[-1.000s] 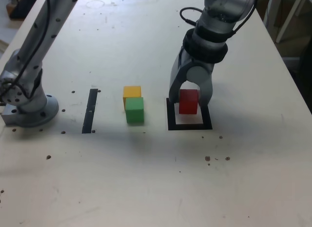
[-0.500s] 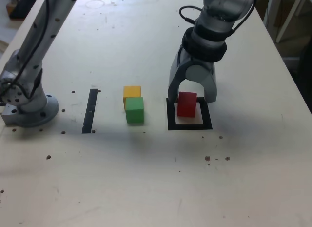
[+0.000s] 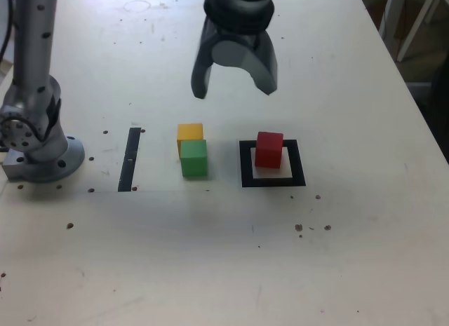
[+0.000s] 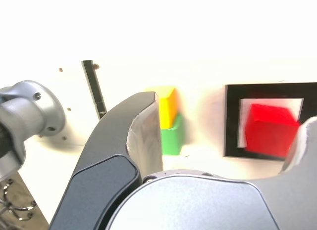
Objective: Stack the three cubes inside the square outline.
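The red cube stands alone inside the black square outline, on its white centre. The yellow cube and the green cube sit touching each other on the table, to the exterior view's left of the outline, green nearer the camera. My gripper hangs open and empty above the table, behind the cubes and between the yellow cube and the outline as the exterior view shows it. Its two fingers spread wide.
A narrow black strip lies at the exterior view's left of the cubes. The arm's round grey base stands at the far left. The white table carries small dark specks.
The gripper has let go of the red cube, risen and swung away toward the exterior view's left and back. The red cube stays in the outline.
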Robot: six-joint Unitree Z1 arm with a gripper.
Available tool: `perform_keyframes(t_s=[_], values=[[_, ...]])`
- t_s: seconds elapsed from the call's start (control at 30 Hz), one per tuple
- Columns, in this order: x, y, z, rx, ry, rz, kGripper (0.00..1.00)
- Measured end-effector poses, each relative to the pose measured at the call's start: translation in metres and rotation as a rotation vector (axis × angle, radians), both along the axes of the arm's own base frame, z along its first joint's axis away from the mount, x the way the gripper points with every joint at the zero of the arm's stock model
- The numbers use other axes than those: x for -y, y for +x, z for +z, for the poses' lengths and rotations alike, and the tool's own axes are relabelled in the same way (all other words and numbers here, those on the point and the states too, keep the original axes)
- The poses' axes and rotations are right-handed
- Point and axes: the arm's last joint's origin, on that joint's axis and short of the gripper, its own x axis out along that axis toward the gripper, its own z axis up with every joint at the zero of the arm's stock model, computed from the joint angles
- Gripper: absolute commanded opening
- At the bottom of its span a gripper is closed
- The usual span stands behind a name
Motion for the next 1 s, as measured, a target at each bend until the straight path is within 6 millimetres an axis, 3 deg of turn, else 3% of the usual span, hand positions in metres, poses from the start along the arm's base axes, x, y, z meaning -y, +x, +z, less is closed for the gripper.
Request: perform_keyframes(t_s=[0.33,0.8,1.0], values=[[0.002,-0.039,-0.024,-0.045,0.0,0.045,1.0],[0.0,-0.036,-0.068,-0.07,-0.06,0.078,0.97],[-0.003,-0.033,-0.075,-0.086,-0.079,0.085,0.93]])
